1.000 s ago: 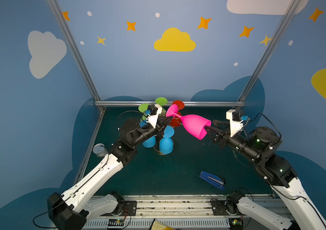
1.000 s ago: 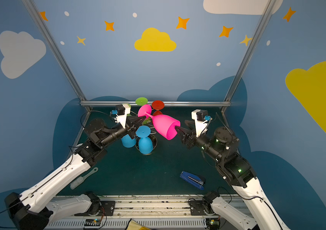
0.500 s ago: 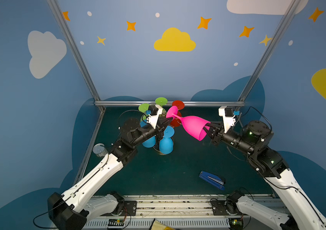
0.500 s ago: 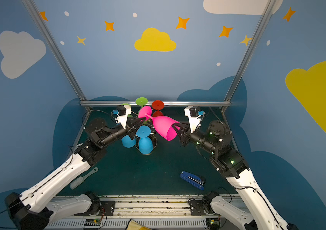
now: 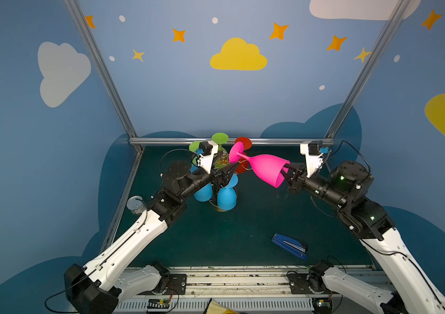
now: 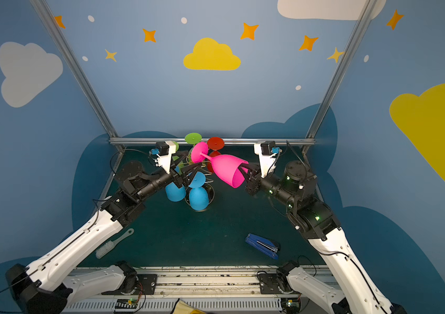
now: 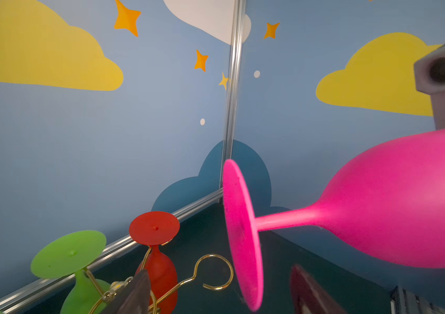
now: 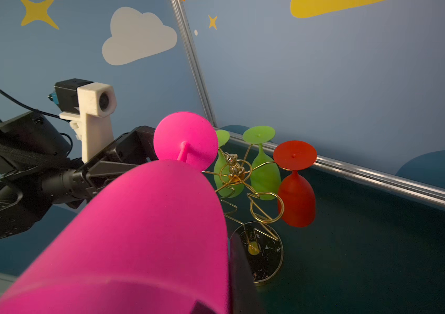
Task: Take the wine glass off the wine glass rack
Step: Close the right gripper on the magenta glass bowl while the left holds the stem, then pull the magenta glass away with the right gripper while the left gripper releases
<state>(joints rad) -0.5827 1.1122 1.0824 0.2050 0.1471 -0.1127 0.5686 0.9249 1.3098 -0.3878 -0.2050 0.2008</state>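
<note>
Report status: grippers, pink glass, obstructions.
Left gripper open, close by stem. Right gripper shut on pink wine glass rim. Glass sideways, off wine glass rack, foot beside empty hook. No other obstruction.

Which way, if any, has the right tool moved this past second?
Yes. The right tool went left, toward the wine glass rack, and shut on the rim of the pink wine glass.

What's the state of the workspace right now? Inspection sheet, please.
Surface: dark green mat.
Job's things: pink glass off the rack, held sideways in the air; two green glasses, one red glass, two blue glasses hang on it.
Clutter: stapler, brush, round grey item by the left arm.
Grippers: right gripper shut on the pink glass's rim; left gripper open near its foot.
Cables: black leads loop from both wrist cameras.
Surroundings: blue walls with clouds and stars, metal posts.
</note>
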